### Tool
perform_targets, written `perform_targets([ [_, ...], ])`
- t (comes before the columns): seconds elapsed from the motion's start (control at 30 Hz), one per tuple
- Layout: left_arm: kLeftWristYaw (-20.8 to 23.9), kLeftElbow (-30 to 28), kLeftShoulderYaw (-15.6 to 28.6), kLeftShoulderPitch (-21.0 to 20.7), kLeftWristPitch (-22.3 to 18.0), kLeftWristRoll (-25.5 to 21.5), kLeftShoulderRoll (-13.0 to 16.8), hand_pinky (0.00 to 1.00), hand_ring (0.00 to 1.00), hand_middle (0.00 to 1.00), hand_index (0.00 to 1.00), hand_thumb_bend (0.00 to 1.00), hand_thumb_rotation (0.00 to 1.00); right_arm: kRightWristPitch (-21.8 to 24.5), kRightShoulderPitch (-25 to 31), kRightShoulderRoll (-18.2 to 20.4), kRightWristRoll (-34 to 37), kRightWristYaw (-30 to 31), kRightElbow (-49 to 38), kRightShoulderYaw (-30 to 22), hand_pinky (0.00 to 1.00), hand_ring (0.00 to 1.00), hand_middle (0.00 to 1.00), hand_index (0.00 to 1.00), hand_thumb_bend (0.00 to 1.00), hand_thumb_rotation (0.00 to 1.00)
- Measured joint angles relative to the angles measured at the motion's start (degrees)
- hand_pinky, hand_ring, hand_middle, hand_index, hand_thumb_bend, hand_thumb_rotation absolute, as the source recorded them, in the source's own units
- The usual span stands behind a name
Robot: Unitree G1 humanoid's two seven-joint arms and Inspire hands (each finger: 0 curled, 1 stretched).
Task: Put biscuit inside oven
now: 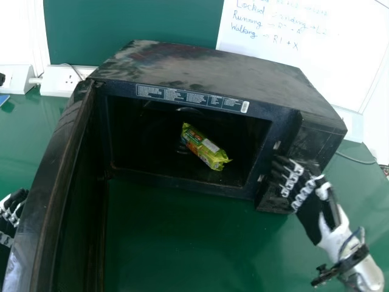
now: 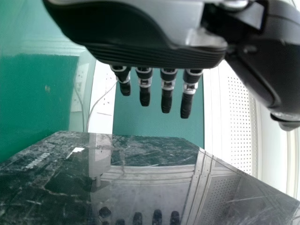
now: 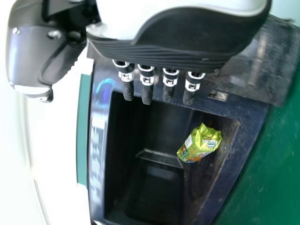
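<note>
The black oven (image 1: 206,67) stands on the green table, its door (image 1: 58,182) swung wide on the left. Inside the cavity lies the biscuit packet (image 1: 203,147), green-yellow and tilted; the packet (image 3: 199,144) also shows inside the oven in the right wrist view. My right hand (image 1: 307,198) is just in front of the oven's right side, away from the packet, with fingers extended; in the right wrist view the hand (image 3: 157,84) has straight fingers. At the left edge, beyond the door, is my left hand (image 1: 13,213); the left wrist view shows this hand (image 2: 154,89) with straight fingers near the door's glossy surface.
Behind the oven are a green board (image 1: 134,30) and a whiteboard (image 1: 304,36) with handwriting. A white socket box (image 1: 61,80) with a cable stands at the back left. Green table surface (image 1: 188,243) lies before the oven, between the door and my right arm.
</note>
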Motion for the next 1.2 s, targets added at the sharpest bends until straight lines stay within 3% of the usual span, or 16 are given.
perform_targets([
  [0.27, 0.0, -0.1, 0.2, 0.1, 0.8, -1.6, 0.8, 0.98, 0.94, 0.96, 0.95, 1.0, 1.0, 6.8, -1.3, -1.7, 5.4, 2.3, 1.5, -4.0, 1.0, 1.0, 1.0, 1.0, 0.8, 0.99],
  [0.7, -1.1, 0.9, 0.8, -1.4, -1.4, -0.4, 1.3, 0.94, 0.92, 0.93, 0.94, 0.98, 1.0, 6.3, -2.1, -8.8, 2.4, 10.5, 9.4, -8.3, 1.0, 1.0, 1.0, 1.0, 0.79, 1.0],
  [1.03, -3.8, 5.4, -0.4, -3.3, -10.8, 2.5, -0.9, 0.91, 0.93, 0.94, 0.93, 0.94, 1.0, 5.2, -2.2, -9.3, 1.7, 10.4, 10.8, -12.4, 1.0, 1.0, 1.0, 1.0, 0.87, 1.0],
  [1.2, -4.3, 7.7, -1.6, -3.4, -14.7, 3.1, -1.8, 0.91, 0.91, 0.93, 0.93, 0.96, 1.0, 5.0, -2.0, -8.6, 1.8, 10.5, 9.9, -12.8, 1.0, 1.0, 1.0, 1.0, 0.85, 1.0],
])
